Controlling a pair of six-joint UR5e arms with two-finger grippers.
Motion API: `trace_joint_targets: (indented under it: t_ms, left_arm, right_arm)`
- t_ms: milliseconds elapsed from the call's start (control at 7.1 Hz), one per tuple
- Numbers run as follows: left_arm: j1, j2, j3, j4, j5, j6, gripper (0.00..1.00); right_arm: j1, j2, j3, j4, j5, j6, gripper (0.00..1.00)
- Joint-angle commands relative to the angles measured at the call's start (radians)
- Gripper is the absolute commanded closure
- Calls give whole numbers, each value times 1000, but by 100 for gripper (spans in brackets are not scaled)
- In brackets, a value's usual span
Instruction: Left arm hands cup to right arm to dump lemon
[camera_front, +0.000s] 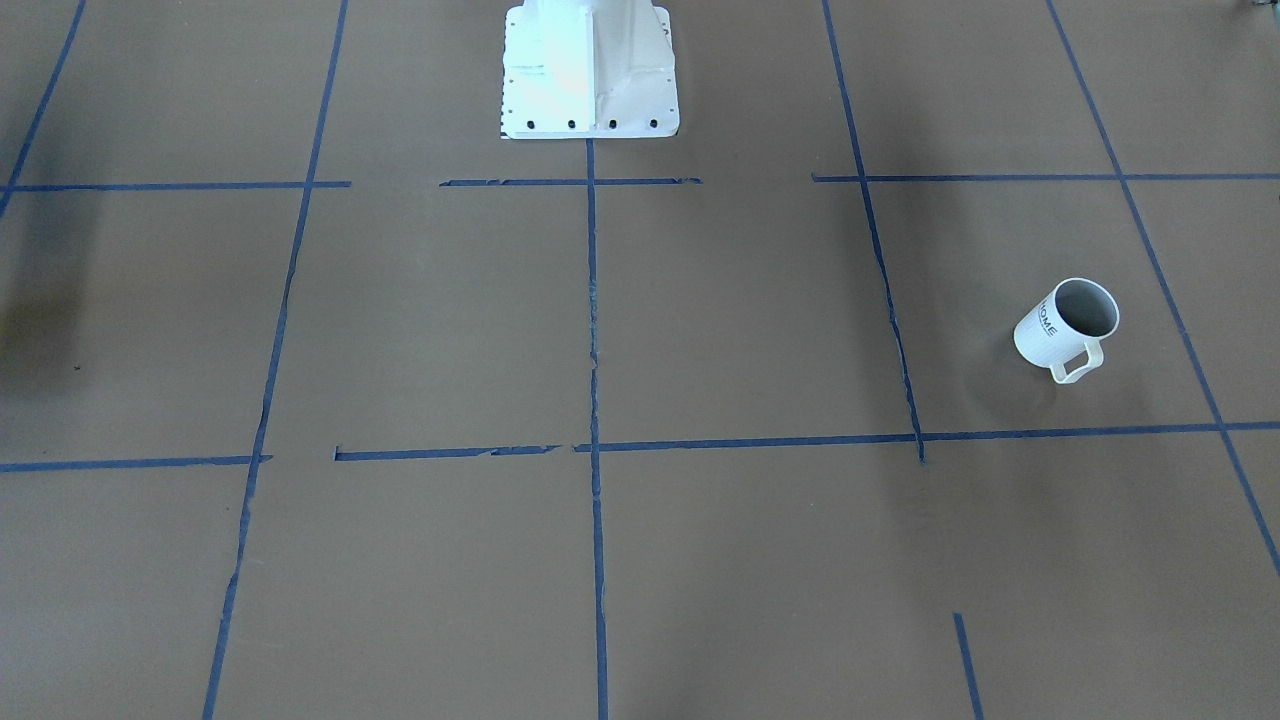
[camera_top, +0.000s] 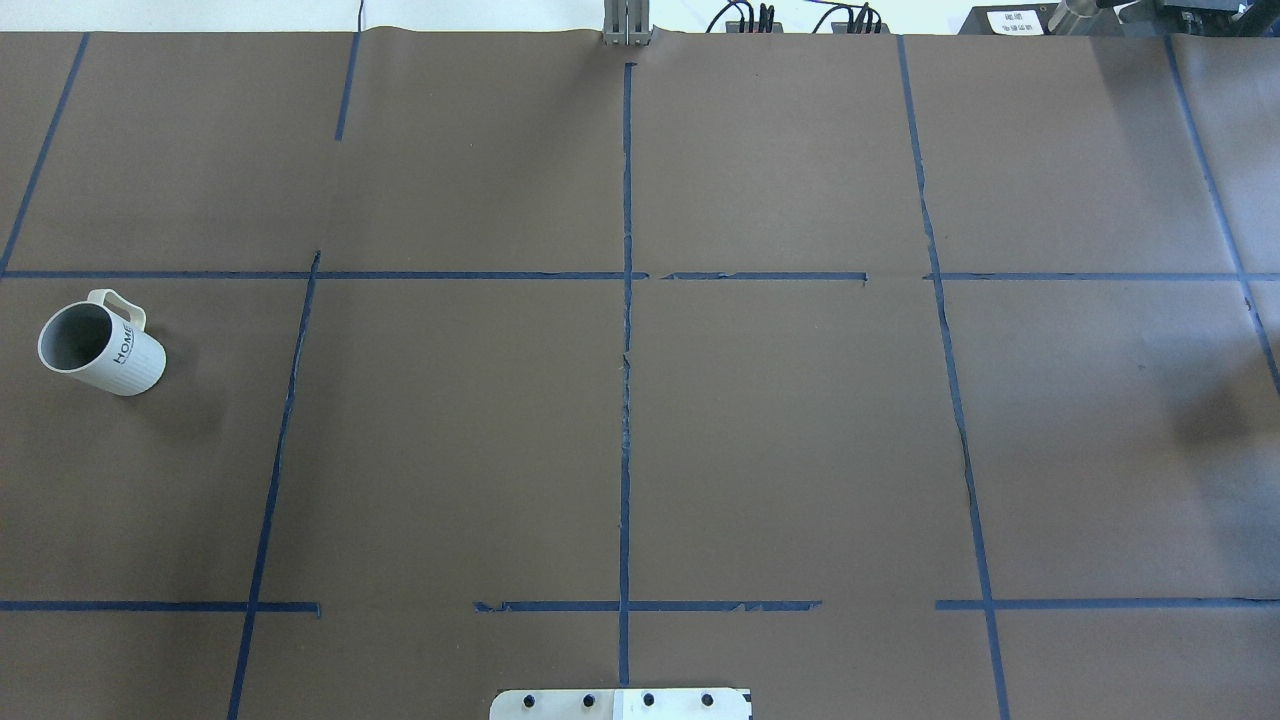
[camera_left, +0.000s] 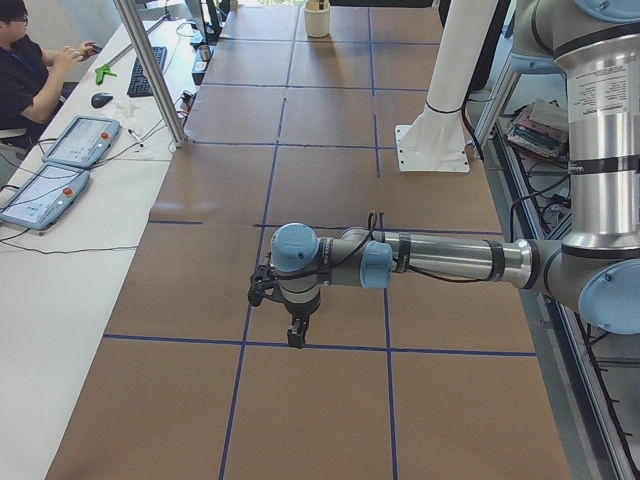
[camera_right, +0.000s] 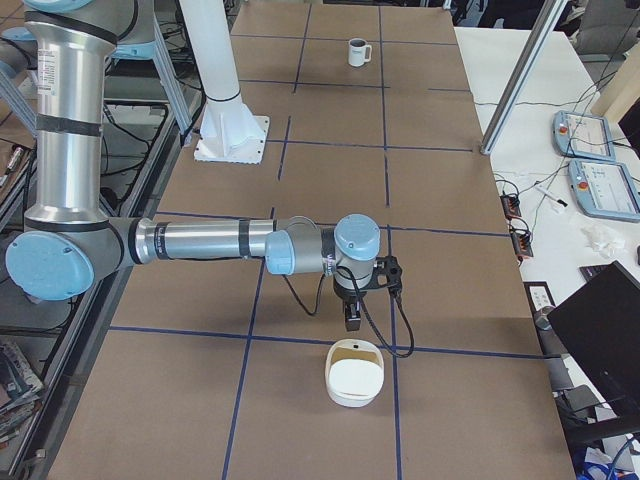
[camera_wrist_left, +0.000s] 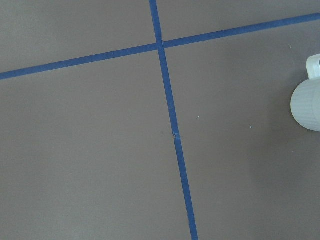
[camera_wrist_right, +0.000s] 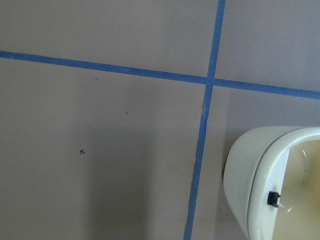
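White ribbed cup (camera_top: 100, 345) stands upright on the desk (camera_top: 640, 430), far left, handle (camera_top: 118, 300) facing away from the robot; no lemon visible inside. Left gripper (camera_left: 296, 335) and right gripper (camera_right: 351, 318) hover over the desk, can't tell whether released or clenched. Risk: off-centre rim grab could tip the cup, spilling any lemon before handover.

- The left gripper (camera_left: 296, 340) hung over open table (camera_top: 450, 450); flat room lay under and around its fingers.
- A cup (camera_wrist_left: 309, 97) stood upright off to one side of those fingers, apart from them.
- A cream tub (camera_right: 354, 380) sat just past the right gripper's (camera_right: 351, 324) fingertips, blocking that side; the other sides were open.
- The white pillar (camera_right: 218, 70) rose well behind both grippers.
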Motion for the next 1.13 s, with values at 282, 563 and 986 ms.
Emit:
trace_joint_targets:
  t_ms: [282,563,986]
  left_arm:
    - [6,3,4,-6,3,1,0]
    - [8,-24,-7,-15,-3,-7,0]
    - [11,-107,1,-48,-26,-170,0]
  right_arm:
    - [-7,4,-1,3,-6,-3,0]
    - [-12,10,1,3,-6,-3,0]
    - [-19,12,2,3,-5,-2,0]
